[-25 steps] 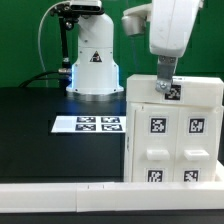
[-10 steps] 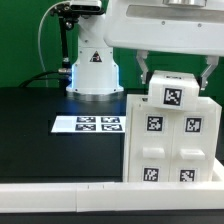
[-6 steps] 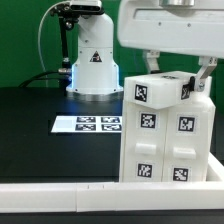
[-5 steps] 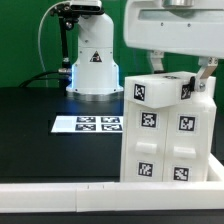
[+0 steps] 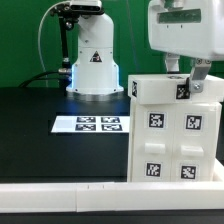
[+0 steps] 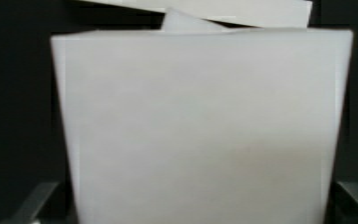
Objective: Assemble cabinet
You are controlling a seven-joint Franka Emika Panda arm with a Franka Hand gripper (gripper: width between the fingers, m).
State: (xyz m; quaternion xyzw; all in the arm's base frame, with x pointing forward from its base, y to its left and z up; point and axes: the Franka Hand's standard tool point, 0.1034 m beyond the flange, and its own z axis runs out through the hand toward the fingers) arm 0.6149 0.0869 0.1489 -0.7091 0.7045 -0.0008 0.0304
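Black tabletop fills the scene, with a green wall behind it and a long low white rail (image 5: pixel 60 197) along the near edge. On it, at the exterior view's right, stands the cabinet (image 5: pixel 175 135), a tall white box with four marker tags on its near face and a top piece carrying three more tags, just behind the rail. My gripper (image 5: pixel 190 80) hangs over that top piece, jaws straddling it wide; one finger (image 5: pixel 199 78) lies against its near face. I judge the jaws are set around the top piece, but whether they are pressing on it I cannot tell. To do this step well, I want the piece square to the body before I push down, the edges flush all round, and the push straight, so the tall box does not tip. Further left lie the marker board (image 5: pixel 88 124) and, beyond it, the white robot base (image 5: pixel 92 65), both well apart from the work. From the wrist view I get only a blank white face (image 6: pixel 194 125) filling the frame, the finger tips barely showing at the corners, and the seam between top piece and body is hidden.
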